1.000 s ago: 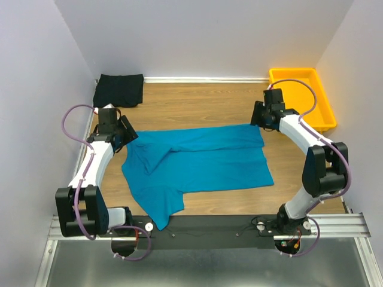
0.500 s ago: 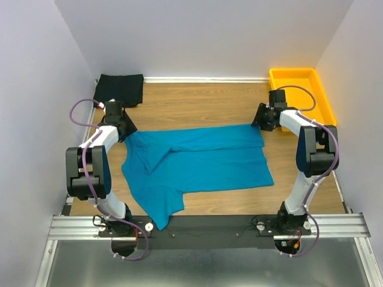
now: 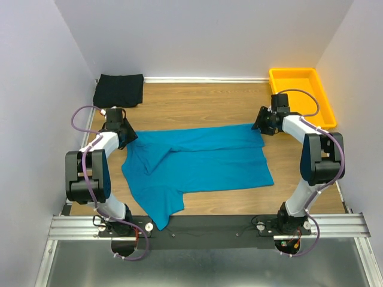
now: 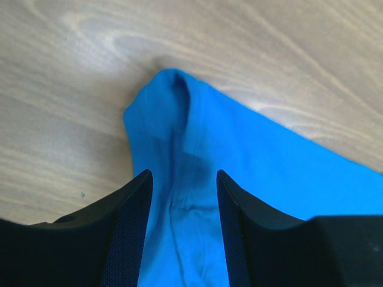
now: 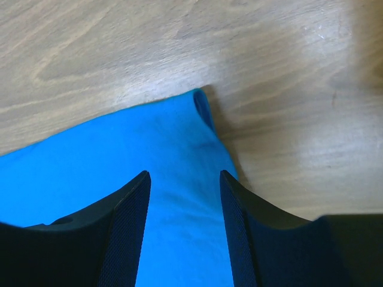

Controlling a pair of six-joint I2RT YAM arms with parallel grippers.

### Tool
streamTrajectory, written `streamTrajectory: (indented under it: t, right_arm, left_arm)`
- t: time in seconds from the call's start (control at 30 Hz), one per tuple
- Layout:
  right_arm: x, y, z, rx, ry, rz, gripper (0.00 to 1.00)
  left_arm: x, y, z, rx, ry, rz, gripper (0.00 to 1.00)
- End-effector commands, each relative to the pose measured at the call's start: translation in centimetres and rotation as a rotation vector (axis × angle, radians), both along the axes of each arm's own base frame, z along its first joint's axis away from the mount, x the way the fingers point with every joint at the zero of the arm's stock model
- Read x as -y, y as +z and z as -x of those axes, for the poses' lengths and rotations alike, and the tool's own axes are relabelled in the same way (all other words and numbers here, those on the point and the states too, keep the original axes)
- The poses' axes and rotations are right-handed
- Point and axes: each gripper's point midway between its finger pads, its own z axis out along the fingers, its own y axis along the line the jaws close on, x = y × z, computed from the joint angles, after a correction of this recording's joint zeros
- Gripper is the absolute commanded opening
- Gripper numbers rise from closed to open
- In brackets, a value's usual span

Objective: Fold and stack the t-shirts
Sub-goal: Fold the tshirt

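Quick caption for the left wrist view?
Open left hand straddling a corner of the teal t-shirt on the wooden table.

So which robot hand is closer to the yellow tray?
Right. The right gripper is at the teal t-shirt's far right corner, close to the yellow tray; the left gripper is at its far left corner, much farther away.

Teal t-shirt spread mid-frame, left gripper and right gripper at its upper corners; black t-shirt upper left, yellow tray upper right.

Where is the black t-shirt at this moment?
In the top view the black t-shirt lies in the far-left corner of the table, beyond the left gripper, apart from the teal t-shirt.
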Motion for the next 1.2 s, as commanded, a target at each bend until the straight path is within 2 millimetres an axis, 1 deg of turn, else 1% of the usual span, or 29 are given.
streamTrajectory:
  t: [0.0, 0.23, 0.33, 0.37, 0.5, 0.73, 0.93, 0.97, 1.03, 1.07, 1.1, 1.17]
  right_arm:
    - [1.1, 1.6, 0.5, 0.042, -0.025, 0.041, 0.57]
    - [1.1, 1.7, 1.1, 0.042, -0.025, 0.035, 0.57]
    - [1.0, 1.7, 1.3, 0.040, -0.024, 0.033, 0.57]
    - [1.1, 1.7, 1.4, 0.040, -0.027, 0.032, 0.57]
    - [1.1, 1.4, 1.7, 0.031, -0.033, 0.036, 0.57]
    - [1.3, 0.7, 2.4, 0.011, -0.040, 0.044, 0.57]
    - [1.5, 0.4, 2.8, 0.002, -0.047, 0.052, 0.57]
    - [1.6, 0.2, 3.0, -0.003, -0.050, 0.055, 0.57]
    - [1.6, 0.0, 3.2, -0.010, -0.053, 0.057, 0.57]
    - [1.7, -0.1, 3.4, -0.013, -0.056, 0.059, 0.57]
    - [1.8, -0.5, 3.8, -0.025, -0.068, 0.059, 0.57]
    - [1.9, -0.8, 4.2, -0.036, -0.074, 0.058, 0.57]
  left_arm:
    - [-0.2, 0.6, 1.1, 0.011, -0.015, -0.014, 0.55]
    - [0.2, 0.1, 1.7, 0.003, -0.040, -0.002, 0.53]
    - [0.2, -0.2, 1.6, 0.001, -0.039, -0.003, 0.49]
    - [0.7, -0.3, 1.7, -0.001, -0.057, 0.020, 0.47]
    - [0.8, -0.4, 1.4, 0.006, -0.064, 0.025, 0.45]
    - [0.8, -0.5, 1.5, 0.009, -0.068, 0.020, 0.34]
    - [0.7, -0.9, 1.4, 0.004, -0.064, 0.021, 0.33]
    - [0.8, -1.0, 1.4, 0.004, -0.064, 0.022, 0.31]
    - [0.7, -1.0, 1.3, 0.005, -0.065, 0.017, 0.24]
    - [0.6, -0.9, 1.2, 0.006, -0.064, 0.015, 0.15]
    - [0.6, -0.8, 1.1, 0.008, -0.064, 0.011, 0.11]
    - [0.6, -0.5, 1.0, 0.012, -0.068, 0.008, 0.08]
